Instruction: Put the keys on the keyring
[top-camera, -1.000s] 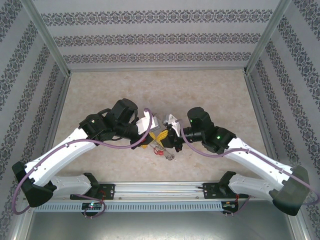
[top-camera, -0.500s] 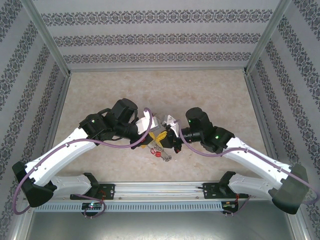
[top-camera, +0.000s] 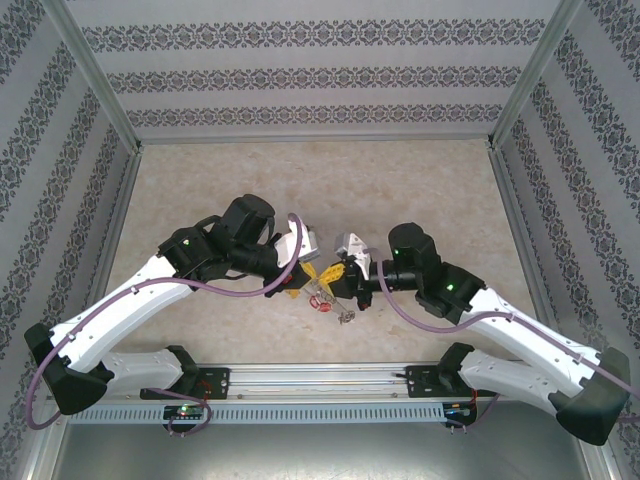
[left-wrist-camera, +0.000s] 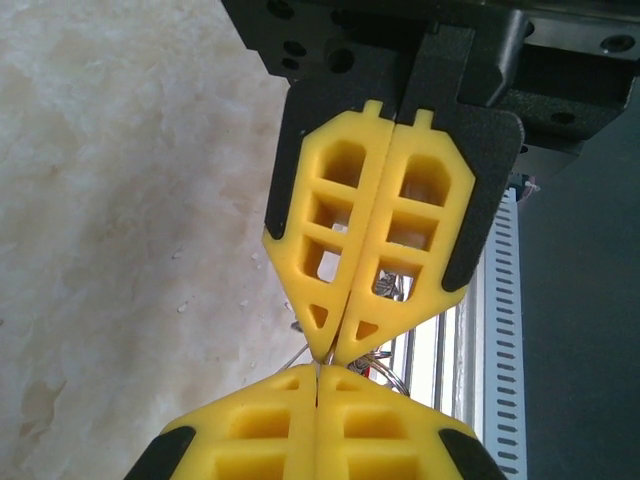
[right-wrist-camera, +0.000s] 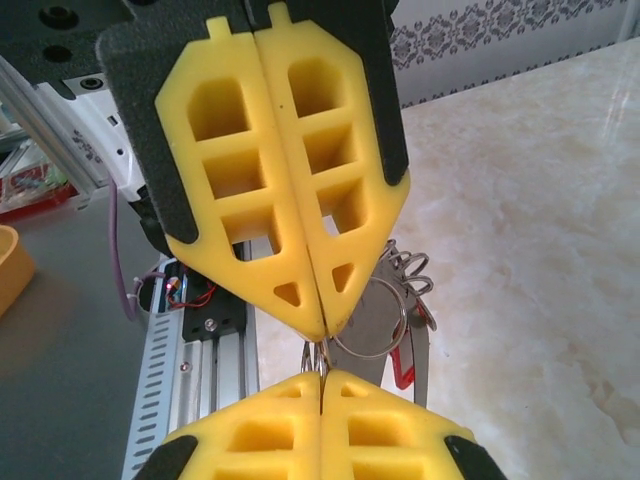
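Note:
My two grippers meet tip to tip above the table, the left gripper (top-camera: 312, 272) and the right gripper (top-camera: 337, 272). In the left wrist view, my left gripper (left-wrist-camera: 318, 373) is shut, and the right gripper (left-wrist-camera: 331, 354) faces it, also shut. The thin grey wire of the keyring (right-wrist-camera: 321, 357) runs between both pairs of tips and is pinched in each. In the right wrist view, my right gripper (right-wrist-camera: 320, 376) is shut under the left gripper (right-wrist-camera: 325, 334). Silver keys (right-wrist-camera: 385, 310) hang beside them, one with a red tag (right-wrist-camera: 404, 371). From above, the keys (top-camera: 322, 296) dangle below the grippers.
The pale marble-patterned table (top-camera: 300, 190) stretches behind the grippers. A metal rail (top-camera: 320, 378) with the arm bases runs along the near edge. Patterned walls (top-camera: 320, 70) close in the back and sides.
The right arm has swung out to the right and its gripper has pulled back a little. The bunch of keys now hangs lower and further right.

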